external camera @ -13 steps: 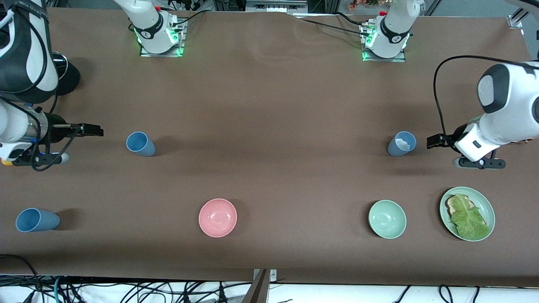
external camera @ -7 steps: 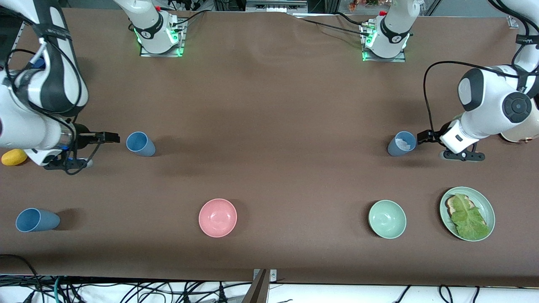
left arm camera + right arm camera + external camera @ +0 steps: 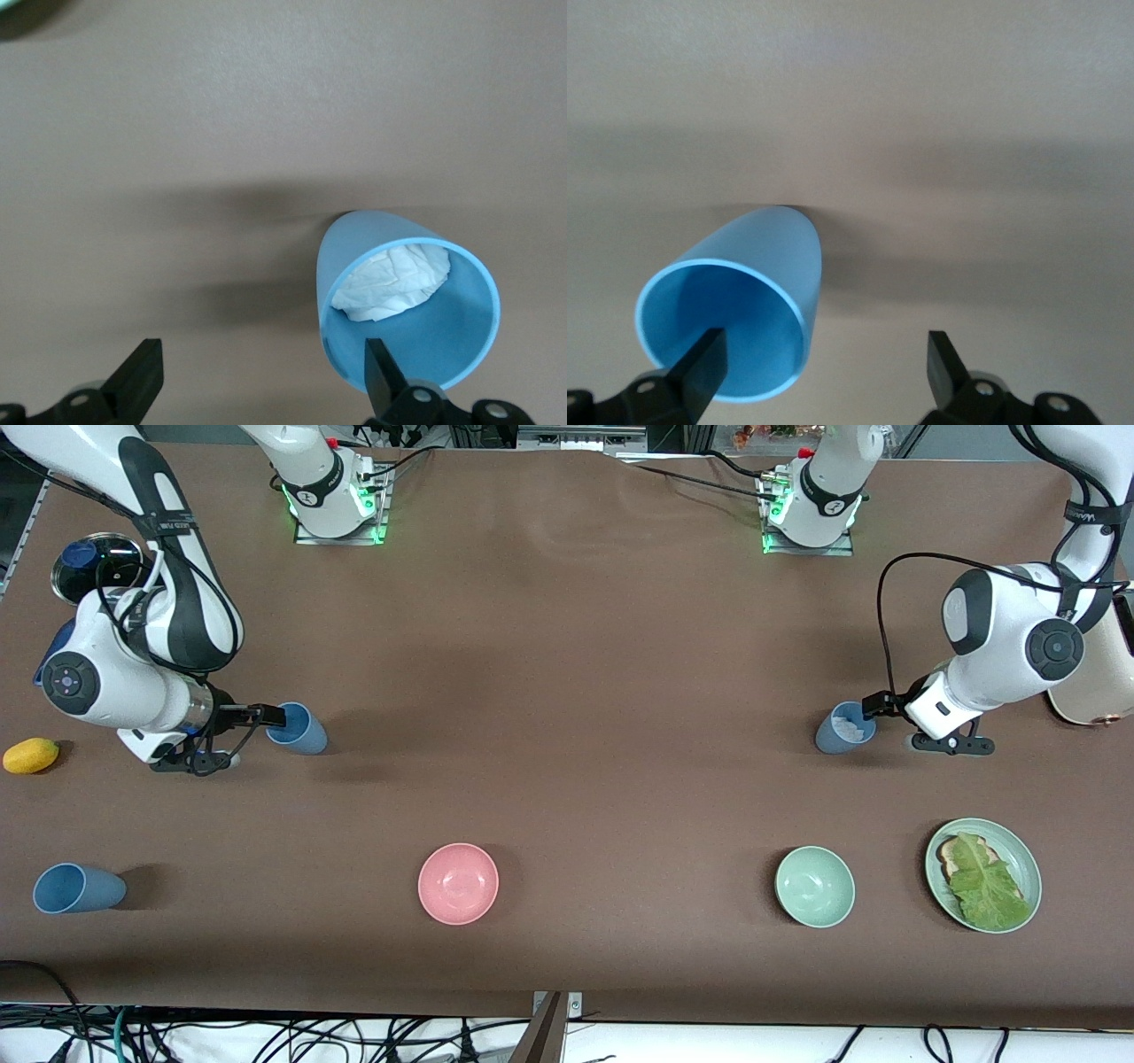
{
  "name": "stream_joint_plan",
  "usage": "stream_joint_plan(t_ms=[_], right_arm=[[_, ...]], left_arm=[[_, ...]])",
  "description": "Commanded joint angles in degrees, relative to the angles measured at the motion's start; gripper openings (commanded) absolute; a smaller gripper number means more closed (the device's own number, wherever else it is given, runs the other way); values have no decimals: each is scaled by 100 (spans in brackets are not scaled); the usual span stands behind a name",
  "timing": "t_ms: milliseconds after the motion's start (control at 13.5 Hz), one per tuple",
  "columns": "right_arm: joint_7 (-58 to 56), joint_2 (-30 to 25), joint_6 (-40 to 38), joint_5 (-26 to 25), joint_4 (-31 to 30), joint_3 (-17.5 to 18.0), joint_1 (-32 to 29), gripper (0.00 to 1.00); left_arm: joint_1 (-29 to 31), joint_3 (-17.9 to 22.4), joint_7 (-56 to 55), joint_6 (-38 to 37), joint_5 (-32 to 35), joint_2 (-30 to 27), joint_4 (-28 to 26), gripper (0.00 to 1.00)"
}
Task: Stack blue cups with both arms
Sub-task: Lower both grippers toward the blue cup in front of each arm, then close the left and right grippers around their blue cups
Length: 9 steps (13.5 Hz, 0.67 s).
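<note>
A blue cup stands upright toward the right arm's end of the table. My right gripper is open at its rim. In the right wrist view one finger overlaps the cup, and the gripper's middle is over bare table. A greyer blue cup with white paper inside stands toward the left arm's end. My left gripper is open at its rim. In the left wrist view one finger overlaps that cup, beside the gripper's middle. A third blue cup stands nearer the camera.
A pink bowl, a pale green bowl and a green plate with toast and lettuce sit nearer the camera. A yellow fruit and a dark round dish lie by the right arm. A beige object is by the left arm.
Both arms have swung inward along the table. Each open gripper has moved from well clear of its cup up to the cup's rim. The cups have not moved.
</note>
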Motion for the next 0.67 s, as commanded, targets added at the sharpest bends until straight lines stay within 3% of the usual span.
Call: stream_joint_plan(t_ms=[0,149,223,297,371,594], right_arm=[[-80,-151,163,-51,-225,22,-41,100],[-80,-89,233,-51,-225,31,-41,96],[-80,-45,234,-42,-225,31,-41,91],[-80,-2,242,-42,-225,31,-41,84],[-80,8,234,-42,-225,31,-41,71],[-80,43,225,-42,-216,31,-41,37]], left_arm=[[-20,-21,56,92,21,159,-12,86],[-38,-29,39,101,12,248,32,68],[-55,-29,-31,101,12,300,94,33],[-56,-29,-84,92,12,318,112,5],[-56,-38,-93,92,12,327,147,0],[-56,-239,-557,-40,-557,309,323,0]])
